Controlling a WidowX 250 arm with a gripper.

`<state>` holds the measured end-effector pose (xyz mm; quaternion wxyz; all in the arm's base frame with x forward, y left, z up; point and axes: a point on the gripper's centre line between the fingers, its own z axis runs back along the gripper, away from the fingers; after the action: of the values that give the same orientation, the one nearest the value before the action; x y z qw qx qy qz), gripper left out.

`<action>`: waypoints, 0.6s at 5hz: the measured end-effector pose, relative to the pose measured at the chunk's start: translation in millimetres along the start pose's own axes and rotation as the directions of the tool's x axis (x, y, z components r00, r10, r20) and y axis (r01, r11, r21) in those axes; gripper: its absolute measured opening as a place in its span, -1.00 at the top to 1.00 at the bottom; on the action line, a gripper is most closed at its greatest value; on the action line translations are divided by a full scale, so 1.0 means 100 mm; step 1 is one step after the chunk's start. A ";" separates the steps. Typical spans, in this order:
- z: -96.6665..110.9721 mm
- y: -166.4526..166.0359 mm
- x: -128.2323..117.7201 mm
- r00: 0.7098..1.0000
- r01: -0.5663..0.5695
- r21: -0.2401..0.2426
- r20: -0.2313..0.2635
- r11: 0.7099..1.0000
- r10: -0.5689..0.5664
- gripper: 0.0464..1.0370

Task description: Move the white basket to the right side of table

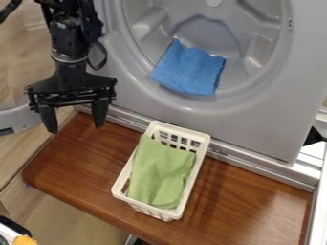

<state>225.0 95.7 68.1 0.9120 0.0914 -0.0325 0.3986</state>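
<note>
The black gripper (pixel 74 123) hangs at the upper left, over the left end of the wooden table (pixel 76 167), with its two fingers apart and nothing between them. To its right and lower in the view, the white basket (pixel 203 141) stands at about the middle of the table, its long side slanting from upper right to lower left. A green cloth (pixel 159 174) lies inside the basket and covers most of its bottom. Gripper and basket do not touch.
Behind the table is a grey machine front with a round drum opening (pixel 211 33), where a blue cloth (pixel 190 69) lies. A metal rail (pixel 256 169) borders the table's back edge. Bare wood (pixel 249 206) extends right of the basket. Something orange (pixel 24 240) is at the lower left.
</note>
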 end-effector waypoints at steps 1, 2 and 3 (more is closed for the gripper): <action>-0.05 -0.01 -0.02 1.000 0.004 0.007 -0.017 1.000 -0.003 -0.93; -0.19 -0.27 -0.14 0.992 0.119 -0.012 -0.048 0.993 -0.120 -0.93; -0.36 -0.48 -0.30 0.968 0.238 -0.040 -0.066 0.970 -0.240 -0.93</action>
<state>238.8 49.2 21.8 0.9553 0.0659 0.0047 0.2882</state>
